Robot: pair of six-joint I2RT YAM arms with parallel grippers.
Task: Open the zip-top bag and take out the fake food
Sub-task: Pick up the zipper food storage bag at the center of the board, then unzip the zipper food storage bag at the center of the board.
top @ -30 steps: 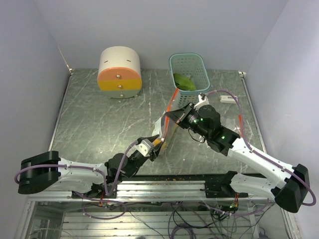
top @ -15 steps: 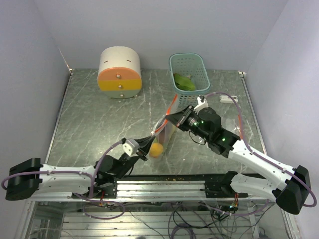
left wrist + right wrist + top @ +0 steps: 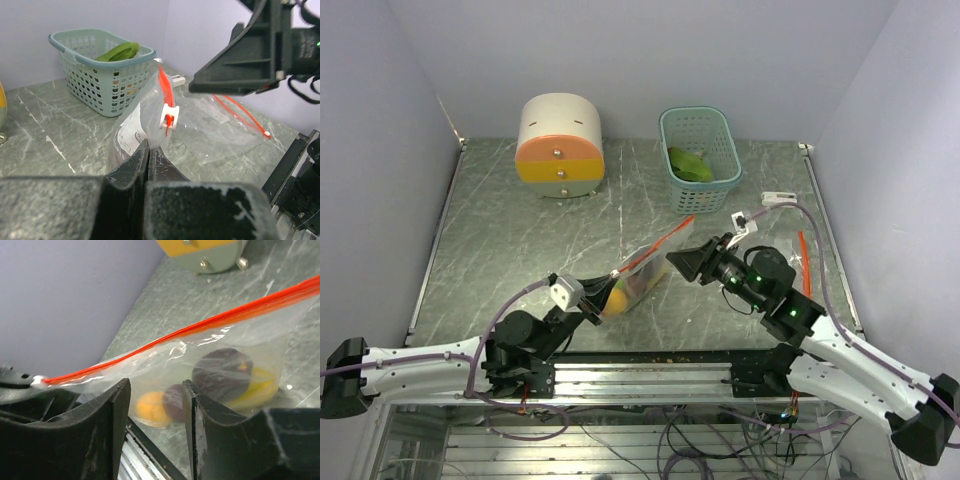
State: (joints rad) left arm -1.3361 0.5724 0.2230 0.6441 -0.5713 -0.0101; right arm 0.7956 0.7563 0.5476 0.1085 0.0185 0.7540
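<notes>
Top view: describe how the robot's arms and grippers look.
The left arm and right arm have white links and black joints, each trailed by a purple cable. Green lights dot the right one. The left gripper and right gripper are black.

This is a robotics lab test cell: plain lavender walls (image 3: 620,60) box in a marble-patterned table (image 3: 520,250), with an aluminium mounting rail (image 3: 660,372) and loose cables (image 3: 690,440) along its near edge.

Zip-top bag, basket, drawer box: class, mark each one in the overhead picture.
zip-top bag (image 3: 645,278), top view, clear side under the red seal
basket (image 3: 705,197), top view, near mesh wall
drawer box (image 3: 558,118), top view, cream top
</notes>
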